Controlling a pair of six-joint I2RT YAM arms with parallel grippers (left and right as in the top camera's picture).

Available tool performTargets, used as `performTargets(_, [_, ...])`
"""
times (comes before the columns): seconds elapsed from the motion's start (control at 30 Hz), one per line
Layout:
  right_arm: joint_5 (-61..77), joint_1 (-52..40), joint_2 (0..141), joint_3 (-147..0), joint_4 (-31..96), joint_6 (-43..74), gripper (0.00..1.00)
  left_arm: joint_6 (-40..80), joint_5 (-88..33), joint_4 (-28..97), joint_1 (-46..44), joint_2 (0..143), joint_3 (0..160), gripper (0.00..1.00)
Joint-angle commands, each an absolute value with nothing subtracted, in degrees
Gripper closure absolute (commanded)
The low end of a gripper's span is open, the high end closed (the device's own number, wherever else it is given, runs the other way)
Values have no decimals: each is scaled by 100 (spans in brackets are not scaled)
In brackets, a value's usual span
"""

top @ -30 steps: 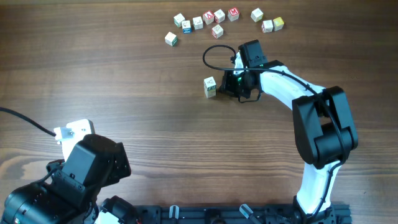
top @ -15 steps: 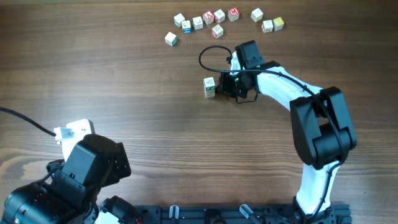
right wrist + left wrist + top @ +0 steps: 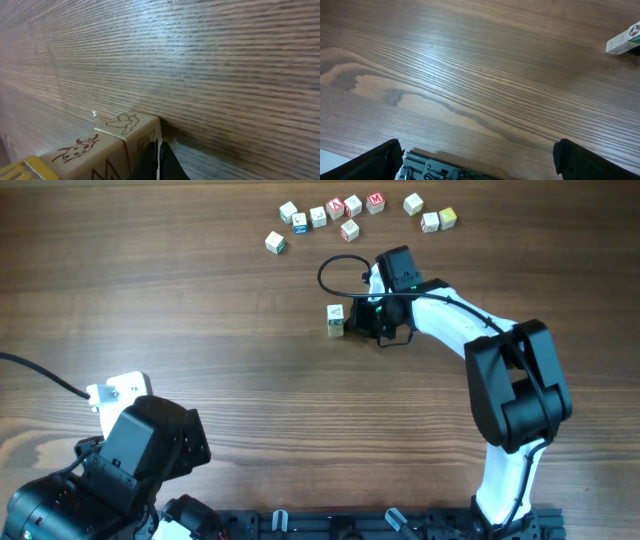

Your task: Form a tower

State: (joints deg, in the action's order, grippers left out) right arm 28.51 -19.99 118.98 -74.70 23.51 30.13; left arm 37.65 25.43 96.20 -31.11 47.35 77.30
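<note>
Top-down overhead; low wrist cams, R prob. tight on tower (image 3: 336, 320)

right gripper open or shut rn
Shut: the right gripper shows both fingertips meeting with no gap, next to the tower.

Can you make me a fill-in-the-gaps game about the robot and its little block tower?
1. The left gripper is wide ____.
2. The right gripper is ____, right beside the tower.
3. The loose letter cubes lie ____ from the left gripper than the tower does.
Missing words: open; shut; farther.
</note>
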Motion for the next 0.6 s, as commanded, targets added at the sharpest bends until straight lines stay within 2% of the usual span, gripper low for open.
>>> performTargets(0.0, [2969,-2045,11961,-7443,2364,2902,96,3820,2552,9607,-3085,4731,7725,0])
performTargets(0.3, [2919,-2045,11961,-7443,2368,2908,96,3822,2552,9607,-3085,4731,7725,0])
performTargets(0.57, [2012,-1806,11651,-7548,2657,3111,96,3820,2552,9607,-3085,4731,7725,0])
